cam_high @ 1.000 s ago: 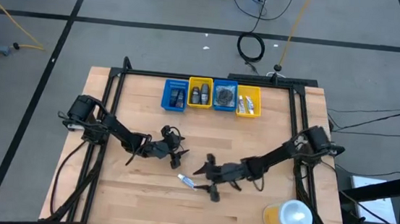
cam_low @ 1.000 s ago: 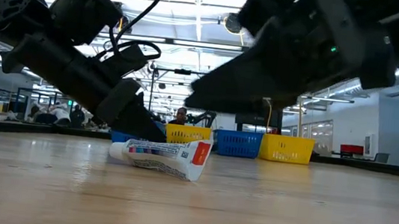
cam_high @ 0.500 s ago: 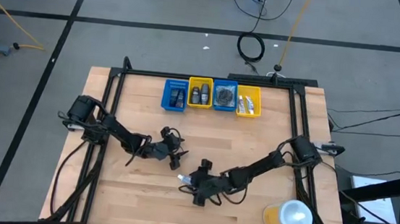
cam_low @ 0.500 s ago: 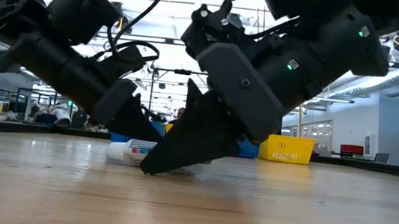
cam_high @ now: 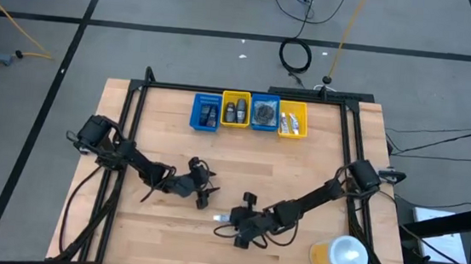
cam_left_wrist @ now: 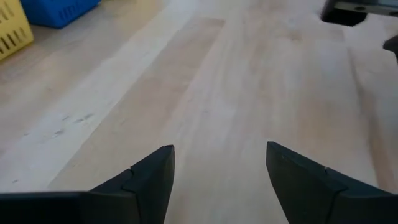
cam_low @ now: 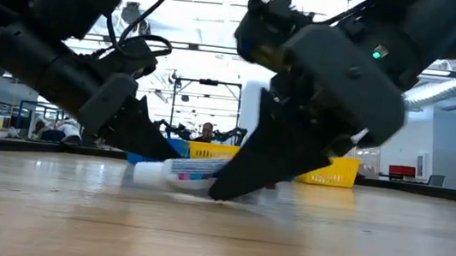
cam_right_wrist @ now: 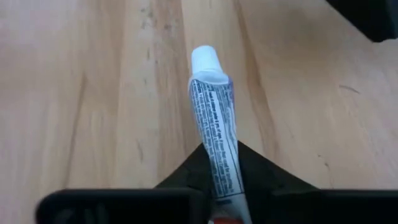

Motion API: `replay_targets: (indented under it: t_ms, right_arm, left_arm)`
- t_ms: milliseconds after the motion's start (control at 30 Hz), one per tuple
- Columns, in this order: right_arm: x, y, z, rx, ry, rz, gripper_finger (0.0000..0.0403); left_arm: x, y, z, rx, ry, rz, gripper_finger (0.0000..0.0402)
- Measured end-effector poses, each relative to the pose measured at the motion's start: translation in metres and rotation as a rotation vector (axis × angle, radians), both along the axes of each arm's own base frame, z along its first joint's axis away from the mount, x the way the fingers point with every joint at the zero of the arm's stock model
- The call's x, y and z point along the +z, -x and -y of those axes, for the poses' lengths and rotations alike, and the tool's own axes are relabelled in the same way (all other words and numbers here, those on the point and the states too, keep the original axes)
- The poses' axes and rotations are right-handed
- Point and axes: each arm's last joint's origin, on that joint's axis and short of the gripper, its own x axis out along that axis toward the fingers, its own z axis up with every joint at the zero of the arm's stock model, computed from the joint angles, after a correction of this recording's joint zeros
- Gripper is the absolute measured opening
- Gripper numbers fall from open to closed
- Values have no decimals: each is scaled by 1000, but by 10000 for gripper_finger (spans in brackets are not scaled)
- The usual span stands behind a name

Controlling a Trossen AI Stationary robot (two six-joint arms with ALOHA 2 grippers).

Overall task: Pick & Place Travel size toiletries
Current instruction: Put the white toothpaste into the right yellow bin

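A small white tube (cam_right_wrist: 214, 137) with a white cap (cam_right_wrist: 204, 59) lies near the table's front middle and also shows in the high view (cam_high: 222, 220) and the low view (cam_low: 180, 172). My right gripper (cam_high: 240, 228) is shut on it. My left gripper (cam_left_wrist: 217, 168) stands open over bare wood just left of the tube (cam_high: 204, 192), with nothing between its fingers. Other toiletries lie in the bins at the far edge. My right gripper pinches the tube's rear half (cam_right_wrist: 219, 177), toward its flat red-printed end, between its two fingers (cam_right_wrist: 186, 177). The fingers slant down from the table's right, in line with the tube. The cap end points away toward the table's left, low over the wood; whether it is clear I cannot tell.
Several small bins stand in a row at the far edge: blue (cam_high: 206, 112), yellow (cam_high: 236, 111), blue (cam_high: 264, 113), yellow (cam_high: 293, 120). A yellow cup with a white lid (cam_high: 340, 257) stands at the near right corner. Bare wood lies between the bins and the arms.
My right gripper has gone down and a little toward the near edge onto the tube and shut on it. My left gripper has drawn back a little toward the near edge, staying open. The tube has stayed almost where it was.
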Motion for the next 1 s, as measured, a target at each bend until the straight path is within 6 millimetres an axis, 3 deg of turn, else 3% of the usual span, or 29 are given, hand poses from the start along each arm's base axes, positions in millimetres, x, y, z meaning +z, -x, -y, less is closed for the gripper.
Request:
replay_targets:
  t_ms: [133, 267, 500, 733, 1000]
  right_arm:
    - [8, 4, -2, 11, 10, -9, 18]
    - [21, 9, 1, -3, 31, -24, 26]
    - [59, 35, 32, -250, 208, -76, 34]
    - [87, 65, 108, -538, 248, -60, 30]
    - [84, 82, 226, -885, 228, -46, 27]
  left_arm:
    - [0, 0, 2, -6, 1, 5, 240]
    - [0, 0, 1, -5, 0, 4, 233]
    - [0, 0, 1, -4, -5, 1, 222]
    - [0, 0, 0, 12, -29, 1, 222]
    - [0, -2, -10, 43, -55, -5, 227]
